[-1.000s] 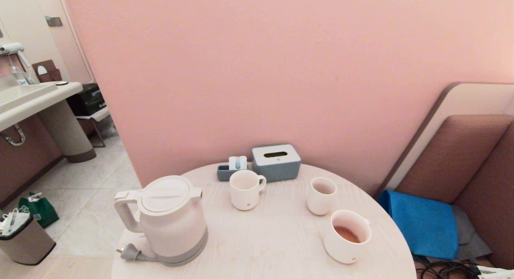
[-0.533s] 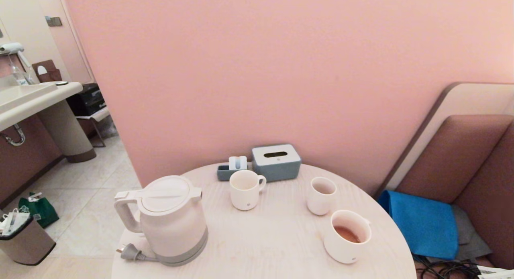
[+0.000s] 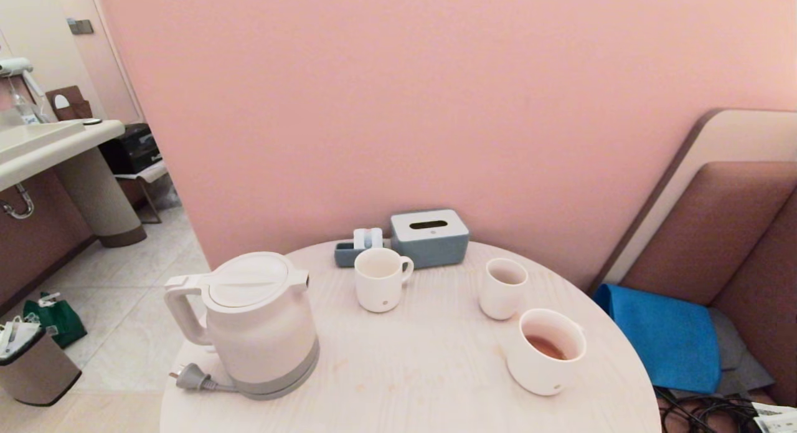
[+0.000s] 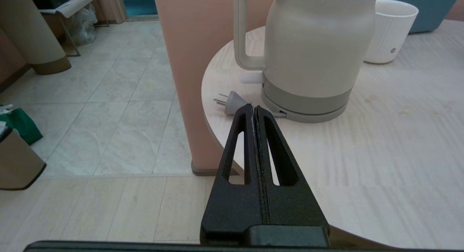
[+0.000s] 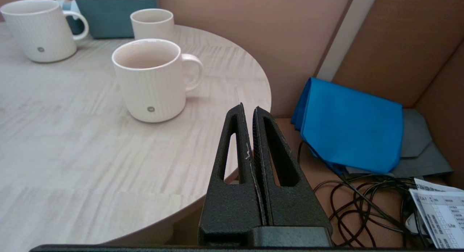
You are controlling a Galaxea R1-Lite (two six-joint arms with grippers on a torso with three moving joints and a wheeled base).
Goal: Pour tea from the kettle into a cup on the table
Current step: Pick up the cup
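Pink wall [image 3: 398,109], pale tiled floor [image 3: 124,296], brown padded bench [image 3: 716,227].

White kettle [image 3: 252,326] upright left on table [image 3: 423,371]; cup [image 3: 548,352] with shallow tea [image 3: 545,346] right

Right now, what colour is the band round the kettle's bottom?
Grey, beneath a white body. The kettle shows it best in the left wrist view.

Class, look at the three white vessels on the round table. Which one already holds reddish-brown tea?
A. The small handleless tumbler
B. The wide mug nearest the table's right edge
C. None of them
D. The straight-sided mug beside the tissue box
B: in the head view the wide mug shows a shallow pool of tea at its bottom, while the straight-sided mug and the tumbler show none.
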